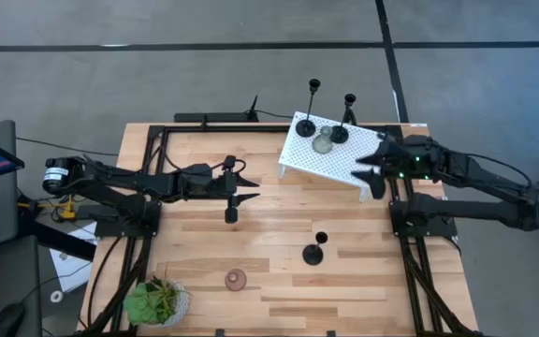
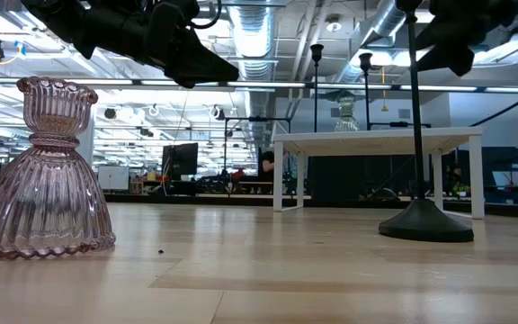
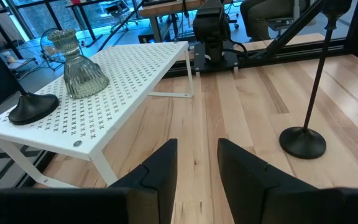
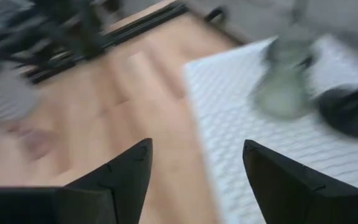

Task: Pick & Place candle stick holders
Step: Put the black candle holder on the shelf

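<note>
Pale wood-plank table (image 1: 269,281) bearing a white perforated metal stand (image 1: 330,159), with three holders placed and two not yet.

The stand carries two tall black holders (image 1: 339,132) and a squat grey-green glass one (image 1: 323,143); a third tall black holder (image 1: 314,253) and the pinkish-brown ribbed glass one (image 1: 237,278) stand upright on the table, long axes vertical. The left gripper (image 1: 248,188) hovers empty with fingers parted; the right gripper (image 1: 372,167), splayed wide, is over the stand's edge. Best taken low on the thin stem, kept plumb, then lifted straight.

Lab: exposed ducts (image 2: 257,36); workstations (image 2: 180,162)
</note>
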You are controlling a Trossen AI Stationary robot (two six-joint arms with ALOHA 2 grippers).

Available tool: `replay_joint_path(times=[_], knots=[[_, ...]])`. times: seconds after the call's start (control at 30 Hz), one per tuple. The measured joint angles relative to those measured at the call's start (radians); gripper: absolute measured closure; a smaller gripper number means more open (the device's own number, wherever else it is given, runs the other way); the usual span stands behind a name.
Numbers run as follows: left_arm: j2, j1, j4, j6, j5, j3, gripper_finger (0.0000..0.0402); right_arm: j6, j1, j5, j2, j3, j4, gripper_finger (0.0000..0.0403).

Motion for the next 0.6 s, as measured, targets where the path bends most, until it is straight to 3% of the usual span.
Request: replay_joint_path(times=[0.17, 0.6], knots=[[0.0, 0.0, 0.0, 0.0, 0.0, 0.0, 0.0287, 0.079, 0.121, -0.068, 0.033, -0.019, -0.012, 0.0184], [0.0, 0.0, 0.0, 0.0, 0.0, 0.0, 0.0287, 0.111, 0.401, -0.069, 0.311, -0.092, 0.177, 0.0232]])
